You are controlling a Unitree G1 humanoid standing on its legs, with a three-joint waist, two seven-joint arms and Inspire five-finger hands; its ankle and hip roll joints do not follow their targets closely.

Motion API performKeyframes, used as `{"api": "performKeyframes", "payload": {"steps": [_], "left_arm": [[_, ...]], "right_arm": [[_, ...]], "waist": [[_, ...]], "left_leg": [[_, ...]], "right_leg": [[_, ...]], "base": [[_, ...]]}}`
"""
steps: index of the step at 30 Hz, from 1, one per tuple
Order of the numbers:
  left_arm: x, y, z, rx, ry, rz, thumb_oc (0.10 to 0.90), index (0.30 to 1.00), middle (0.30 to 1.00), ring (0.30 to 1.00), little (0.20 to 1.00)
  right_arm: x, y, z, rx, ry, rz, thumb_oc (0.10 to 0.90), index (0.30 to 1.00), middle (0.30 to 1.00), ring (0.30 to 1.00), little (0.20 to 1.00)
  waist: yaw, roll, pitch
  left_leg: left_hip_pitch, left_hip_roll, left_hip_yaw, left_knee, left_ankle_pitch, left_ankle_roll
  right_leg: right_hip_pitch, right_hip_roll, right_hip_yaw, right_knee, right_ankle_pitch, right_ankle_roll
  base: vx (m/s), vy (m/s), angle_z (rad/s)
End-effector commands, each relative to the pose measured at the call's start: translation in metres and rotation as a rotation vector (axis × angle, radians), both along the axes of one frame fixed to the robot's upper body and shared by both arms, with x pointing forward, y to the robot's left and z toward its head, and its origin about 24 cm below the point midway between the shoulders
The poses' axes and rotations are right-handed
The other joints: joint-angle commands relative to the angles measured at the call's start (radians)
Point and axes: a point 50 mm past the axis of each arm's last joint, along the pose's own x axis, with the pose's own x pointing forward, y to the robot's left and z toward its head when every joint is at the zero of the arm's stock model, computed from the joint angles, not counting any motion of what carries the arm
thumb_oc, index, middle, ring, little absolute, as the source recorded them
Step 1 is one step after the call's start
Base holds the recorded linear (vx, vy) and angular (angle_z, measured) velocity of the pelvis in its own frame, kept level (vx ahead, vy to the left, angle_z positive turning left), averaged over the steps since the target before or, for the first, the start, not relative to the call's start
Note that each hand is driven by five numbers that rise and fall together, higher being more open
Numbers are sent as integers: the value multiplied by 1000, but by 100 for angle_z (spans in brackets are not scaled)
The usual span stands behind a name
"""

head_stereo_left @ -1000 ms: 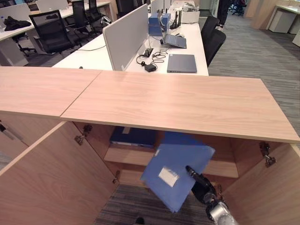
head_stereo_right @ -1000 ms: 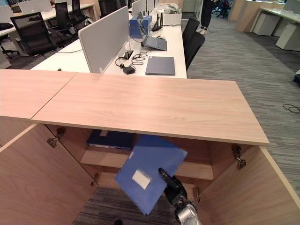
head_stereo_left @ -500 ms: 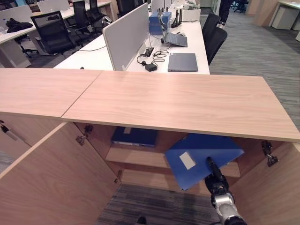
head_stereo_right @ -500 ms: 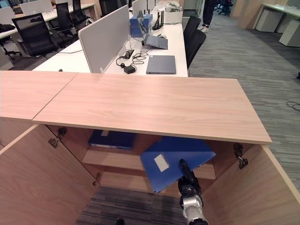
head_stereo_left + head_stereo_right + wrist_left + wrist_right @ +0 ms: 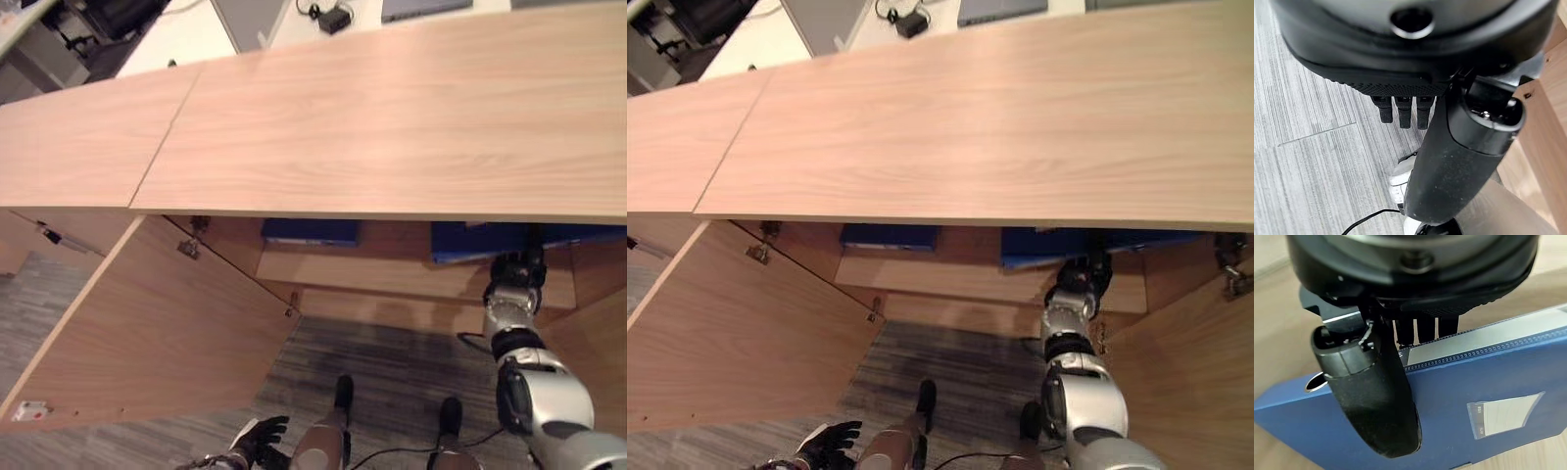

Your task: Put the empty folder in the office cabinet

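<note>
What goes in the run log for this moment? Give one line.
phase: placing | right robot hand: pinching blue folder on cabinet shelf | left robot hand: idle, low | second folder: shelved | cabinet door: open

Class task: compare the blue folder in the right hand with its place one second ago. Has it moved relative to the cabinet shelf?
Yes. The blue folder, pinched by the right hand, has gone from tilted in front of the cabinet to being held tilted inside it, beneath the cabinet top.

Cabinet shelf [image 5: 392, 276], wood: one blue folder lying flat, left [image 5: 309, 231], one still held tilted, right [image 5: 470, 241].
</note>
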Motion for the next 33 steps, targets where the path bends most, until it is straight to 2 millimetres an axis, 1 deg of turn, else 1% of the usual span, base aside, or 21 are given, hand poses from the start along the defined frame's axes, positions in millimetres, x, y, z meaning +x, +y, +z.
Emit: {"api": "performKeyframes", "payload": {"steps": [1, 2, 3, 4, 7, 12, 13, 14, 16, 20, 21, 22, 23, 25, 26, 27, 28, 29, 30, 31, 33], "left_arm": [[32, 14, 19, 48, -121, -78, 800, 900, 900, 900, 900], [34, 14, 20, 45, -129, -84, 800, 900, 900, 900, 900], [39, 18, 25, 58, -147, -105, 800, 900, 900, 900, 900], [41, 17, 25, 57, -151, -105, 800, 900, 900, 900, 900], [48, 22, 32, 78, -172, -141, 800, 900, 900, 900, 900], [54, 31, 37, 116, -186, -162, 800, 900, 900, 900, 900], [57, 41, 39, 141, -194, -127, 800, 900, 900, 900, 900], [58, 40, 39, 138, -198, -126, 800, 900, 900, 900, 900], [62, 46, 42, 137, -219, -76, 800, 900, 900, 900, 900], [66, 49, 43, 150, -229, -55, 800, 900, 900, 900, 900], [67, 50, 43, 171, -233, -56, 800, 900, 900, 900, 900], [67, 51, 44, 178, -236, -60, 800, 900, 900, 900, 900], [69, 51, 45, 177, -242, -55, 800, 900, 900, 900, 900], [71, 53, 46, 175, -254, -26, 800, 900, 900, 900, 900], [71, 54, 47, 176, -257, -17, 800, 900, 900, 900, 900], [73, 55, 48, 184, -267, -7, 800, 900, 900, 900, 900], [72, 55, 48, 186, -267, -7, 800, 900, 900, 900, 900], [73, 57, 48, 195, -272, -3, 800, 900, 900, 900, 900], [73, 58, 48, 206, -271, -1, 800, 900, 900, 900, 900], [73, 60, 49, 215, -276, 5, 800, 900, 900, 900, 900], [73, 63, 48, 233, -272, 19, 800, 900, 900, 900, 900]], "right_arm": [[28, -5, 105, -101, -295, -8, 400, 300, 300, 300, 300], [28, -9, 116, -109, -311, -19, 400, 300, 300, 300, 300], [29, -15, 142, -136, -360, -31, 400, 300, 300, 300, 300], [29, -16, 144, -137, -363, -32, 400, 300, 300, 300, 300], [22, -32, 183, -165, -435, -81, 400, 300, 300, 300, 300], [13, -50, 201, -164, -464, -140, 400, 300, 300, 300, 300], [9, -57, 215, -210, -445, -158, 400, 300, 300, 300, 300], [8, -57, 217, -212, -445, -158, 400, 300, 300, 300, 300], [2, -59, 243, -273, -459, -180, 400, 300, 300, 300, 300], [-1, -58, 257, -294, -473, -187, 400, 300, 300, 300, 300], [-3, -60, 263, -300, -468, -199, 400, 300, 300, 300, 300], [-3, -60, 262, -293, -465, -202, 400, 300, 300, 300, 300], [-4, -61, 262, -290, -461, -207, 400, 300, 300, 300, 300], [-6, -63, 266, -280, -462, -221, 400, 300, 300, 300, 300], [-5, -62, 265, -275, -455, -223, 425, 338, 338, 338, 338], [-4, -62, 262, -267, -436, -225, 460, 389, 389, 389, 389], [-4, -61, 262, -266, -435, -225, 722, 782, 782, 782, 782], [-3, -62, 259, -257, -420, -228, 800, 900, 900, 900, 900], [-1, -60, 257, -258, -397, -222, 800, 900, 900, 900, 900], [0, -58, 256, -262, -367, -216, 800, 900, 900, 900, 900], [4, -57, 249, -259, -292, -208, 800, 900, 900, 900, 900]], "waist": [[35, -66, 51], [41, -62, 57], [51, -56, 82], [53, -55, 82], [68, -36, 112], [77, -29, 108], [85, -26, 108], [85, -26, 106], [88, -24, 115], [90, -26, 112], [87, -37, 106], [89, -38, 113], [87, -42, 111], [84, -51, 112], [83, -52, 115], [76, -59, 110], [78, -56, 116], [75, -62, 109], [75, -63, 114], [70, -71, 108], [67, -78, 112]], "left_leg": [[-52, 2, 28, 41, -37, -42], [-71, 2, 27, 54, -39, -41], [-116, -3, 25, 91, -47, -39], [-125, -4, 25, 98, -50, -38], [-227, -10, 9, 200, -77, -29], [-352, -36, -10, 333, -139, -31], [-417, -41, -26, 389, -158, -29], [-427, -42, -26, 397, -161, -30], [-498, -53, -38, 465, -188, -17], [-567, -61, -45, 535, -212, -10], [-602, -66, -55, 596, -264, -8], [-625, -67, -59, 612, -248, -2], [-631, -68, -63, 634, -280, -2], [-660, -74, -71, 671, -299, 0], [-677, -75, -75, 678, -278, 3], [-679, -74, -75, 688, -306, 3], [-687, -74, -77, 684, -282, 5], [-681, -75, -77, 689, -308, 3], [-684, -74, -79, 682, -285, 4], [-672, -73, -78, 684, -311, 2], [-666, -71, -80, 670, -288, 3]], "right_leg": [[41, -73, 42, 85, -195, 62], [22, -77, 45, 96, -197, 61], [-23, -84, 45, 142, -209, 60], [-33, -85, 47, 153, -213, 60], [-148, -108, 56, 299, -266, 64], [-289, -137, 69, 493, -348, 63], [-357, -142, 83, 573, -378, 60], [-368, -143, 85, 583, -382, 60], [-459, -150, 104, 679, -412, 58], [-532, -157, 119, 757, -428, 56], [-564, -161, 133, 814, -477, 51], [-586, -158, 132, 825, -467, 47], [-590, -158, 139, 850, -493, 48], [-616, -158, 142, 883, -508, 47], [-634, -155, 140, 888, -491, 44], [-630, -152, 141, 901, -520, 42], [-640, -151, 138, 899, -499, 40], [-630, -148, 141, 905, -524, 41], [-636, -146, 139, 900, -503, 38], [-623, -143, 139, 902, -524, 37], [-621, -138, 133, 890, -503, 32]], "base": [[-11, 13, -5], [-44, -4, -5], [-47, -3, -7], [-50, -3, -1], [-17, 3, 5], [62, -7, 21], [61, -18, 31], [61, 0, 25], [3, 4, 6], [40, -17, -1], [44, -38, 4], [141, -75, 7], [13, -38, 8], [25, -42, 2], [31, -51, 9], [-84, -4, 10], [90, -57, 9], [-84, 7, -2], [88, -46, -1], [-90, 2, -3], [-44, -19, -3]]}}
